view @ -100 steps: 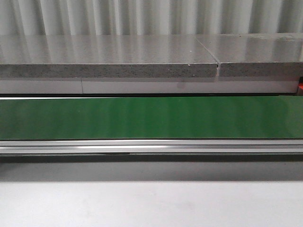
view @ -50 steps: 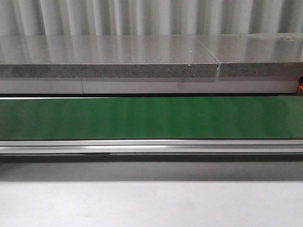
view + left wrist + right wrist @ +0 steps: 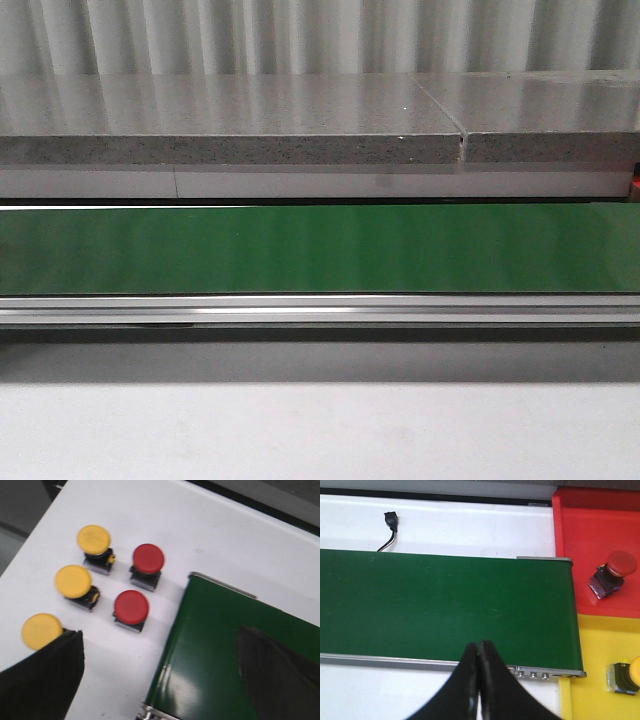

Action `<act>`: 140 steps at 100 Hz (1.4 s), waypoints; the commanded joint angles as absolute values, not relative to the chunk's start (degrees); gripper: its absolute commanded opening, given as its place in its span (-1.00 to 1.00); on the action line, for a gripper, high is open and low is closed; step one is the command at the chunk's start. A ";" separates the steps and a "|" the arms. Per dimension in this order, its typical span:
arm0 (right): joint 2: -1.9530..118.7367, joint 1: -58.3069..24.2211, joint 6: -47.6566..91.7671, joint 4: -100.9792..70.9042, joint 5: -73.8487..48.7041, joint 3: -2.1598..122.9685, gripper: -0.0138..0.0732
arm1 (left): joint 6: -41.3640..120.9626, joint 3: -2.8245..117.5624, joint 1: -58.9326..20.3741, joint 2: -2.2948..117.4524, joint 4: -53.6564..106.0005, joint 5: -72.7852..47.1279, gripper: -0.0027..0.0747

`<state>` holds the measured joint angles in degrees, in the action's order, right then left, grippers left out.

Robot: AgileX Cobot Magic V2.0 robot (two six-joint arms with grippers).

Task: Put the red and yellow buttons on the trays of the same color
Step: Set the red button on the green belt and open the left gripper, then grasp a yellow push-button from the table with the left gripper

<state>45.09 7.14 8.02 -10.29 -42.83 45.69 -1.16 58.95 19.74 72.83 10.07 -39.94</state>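
Observation:
In the left wrist view, three yellow buttons (image 3: 93, 540) (image 3: 73, 581) (image 3: 42, 630) and two red buttons (image 3: 148, 559) (image 3: 131, 607) stand on the white table beside the green belt's end (image 3: 225, 645). My left gripper (image 3: 160, 680) is open and empty above them, one finger partly covering the nearest yellow button. In the right wrist view, my right gripper (image 3: 479, 647) is shut and empty over the belt's edge. A red button (image 3: 615, 570) lies on the red tray (image 3: 580, 530). A yellow button (image 3: 627, 675) lies on the yellow tray (image 3: 595, 690).
The green conveyor belt (image 3: 320, 250) runs across the front view with a metal rail (image 3: 320, 310) before it and a grey stone ledge (image 3: 230, 130) behind. A small black cable end (image 3: 391, 522) lies on the white table beyond the belt.

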 commanded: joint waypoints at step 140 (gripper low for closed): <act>44.67 6.94 8.35 -10.48 -39.86 47.01 -0.84 | -5.03 59.11 31.28 98.72 9.39 -22.40 0.55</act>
